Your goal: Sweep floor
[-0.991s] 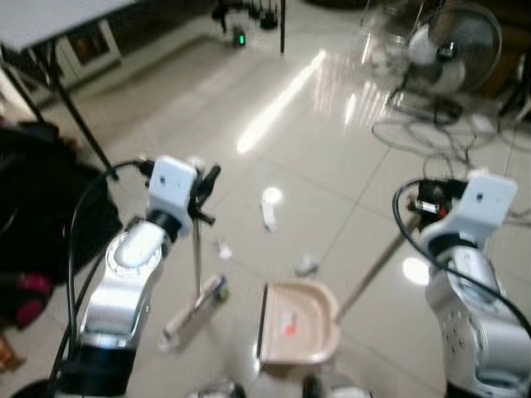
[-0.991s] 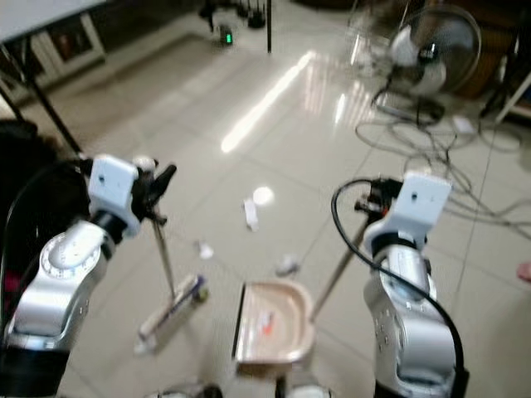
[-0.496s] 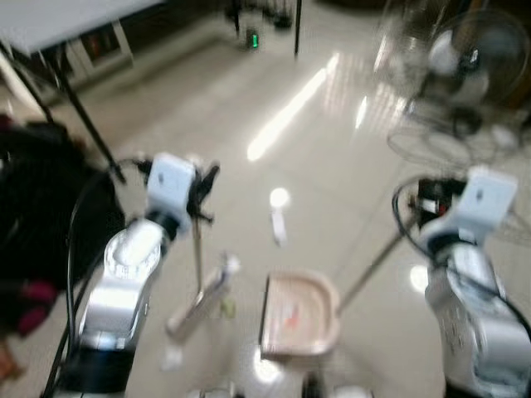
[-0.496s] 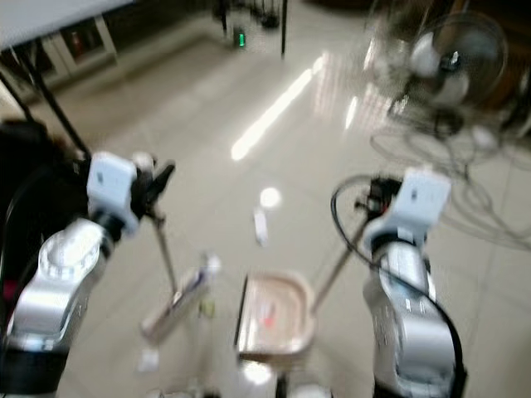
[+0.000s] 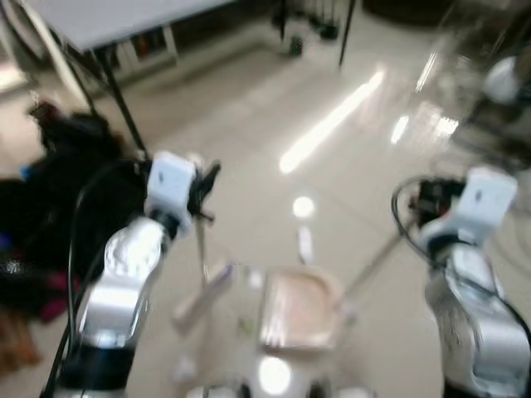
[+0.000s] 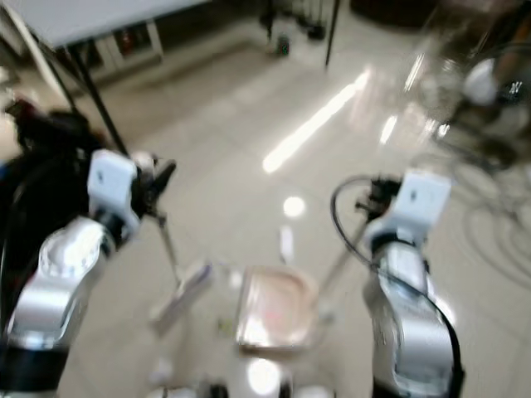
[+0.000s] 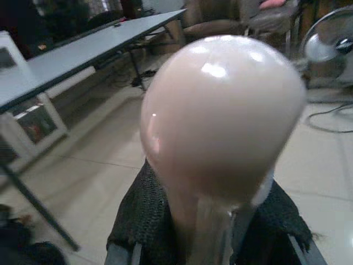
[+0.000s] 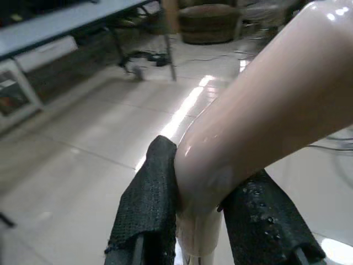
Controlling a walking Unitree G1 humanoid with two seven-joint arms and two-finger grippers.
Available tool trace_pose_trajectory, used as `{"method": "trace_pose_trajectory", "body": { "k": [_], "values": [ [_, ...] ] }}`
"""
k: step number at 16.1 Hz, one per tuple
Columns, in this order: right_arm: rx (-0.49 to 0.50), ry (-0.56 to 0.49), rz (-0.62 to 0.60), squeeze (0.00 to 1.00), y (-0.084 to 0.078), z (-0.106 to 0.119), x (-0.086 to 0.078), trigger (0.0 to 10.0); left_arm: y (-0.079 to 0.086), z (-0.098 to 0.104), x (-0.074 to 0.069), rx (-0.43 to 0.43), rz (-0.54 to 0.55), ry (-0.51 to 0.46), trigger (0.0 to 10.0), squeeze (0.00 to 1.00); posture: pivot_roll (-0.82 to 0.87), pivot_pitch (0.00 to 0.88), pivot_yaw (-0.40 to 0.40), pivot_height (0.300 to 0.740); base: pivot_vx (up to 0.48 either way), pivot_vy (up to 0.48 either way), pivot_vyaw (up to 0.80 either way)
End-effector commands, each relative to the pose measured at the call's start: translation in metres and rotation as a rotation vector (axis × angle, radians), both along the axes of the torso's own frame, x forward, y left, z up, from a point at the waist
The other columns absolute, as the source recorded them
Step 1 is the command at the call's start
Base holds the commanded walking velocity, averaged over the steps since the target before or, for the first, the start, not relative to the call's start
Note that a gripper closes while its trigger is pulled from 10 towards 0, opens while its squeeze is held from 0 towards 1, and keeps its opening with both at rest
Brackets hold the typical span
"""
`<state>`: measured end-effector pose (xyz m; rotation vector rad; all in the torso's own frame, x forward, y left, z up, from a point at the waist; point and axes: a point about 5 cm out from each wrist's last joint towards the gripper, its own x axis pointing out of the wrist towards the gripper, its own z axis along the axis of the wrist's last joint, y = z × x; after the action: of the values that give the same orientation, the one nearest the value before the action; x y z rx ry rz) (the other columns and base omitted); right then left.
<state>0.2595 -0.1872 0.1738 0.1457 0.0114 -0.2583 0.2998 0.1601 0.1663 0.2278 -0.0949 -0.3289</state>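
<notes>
Both head views blurred, so fine floor detail is uncertain. Left gripper (image 5: 202, 192) sits raised at the robot's left, its 2 black fingers (image 7: 135, 221) closed around the upper end of the broom handle (image 5: 200, 249), just below the handle's rounded cap (image 7: 220, 116); holding that high up lets the shaft hang down and forward, so the broom head (image 5: 203, 290) rests low on the tiled floor (image 5: 249, 141), just left of the dustpan. Right gripper (image 8: 196, 234) is likewise clamped, both fingers pressed against the pale dustpan handle (image 8: 259, 105), which slants down and leftward from the right arm to the dustpan (image 5: 297, 308). The pan lies flat on the floor between the 2 arms, close in front of the robot, its open edge apparently facing the broom side, a sensible layout for pushing litter sideways into it. A small white scrap (image 5: 305, 244) lies on the tiles just beyond the pan, and a paler bit (image 5: 251, 279) sits between broom head and pan; anything inside the pan is too smeared to tell. Judgement: sweeping is under way, with debris still loose on the floor, so the next stroke calls for drawing the broom head toward the pan's mouth while the right arm keeps the pan pinned. A grey table (image 5: 124, 16) and dark bags (image 5: 58, 182) stand off to the left.
</notes>
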Motion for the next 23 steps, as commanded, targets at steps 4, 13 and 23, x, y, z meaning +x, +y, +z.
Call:
{"method": "trace_pose_trajectory", "body": {
  "k": [4,13,23],
  "values": [
    [-0.028,-0.016,-0.043,0.00,-0.007,0.004,-0.003,10.0,-0.004,0.007,0.002,-0.005,-0.005,-0.027,10.0,0.00,-0.03,0.130,0.033,0.740,0.000,0.000,0.00],
    [-0.011,0.023,-0.031,0.00,-0.008,-0.010,-0.005,10.0,0.006,0.000,0.002,-0.045,0.078,0.016,10.0,0.00,-0.03,0.116,0.025,0.740,0.000,0.000,0.00],
    [-0.003,0.042,-0.015,0.00,-0.006,-0.015,-0.006,10.0,0.003,-0.004,0.000,-0.046,0.059,0.034,10.0,0.00,-0.03,0.101,0.027,0.740,0.000,0.000,0.00]
  ]
}}
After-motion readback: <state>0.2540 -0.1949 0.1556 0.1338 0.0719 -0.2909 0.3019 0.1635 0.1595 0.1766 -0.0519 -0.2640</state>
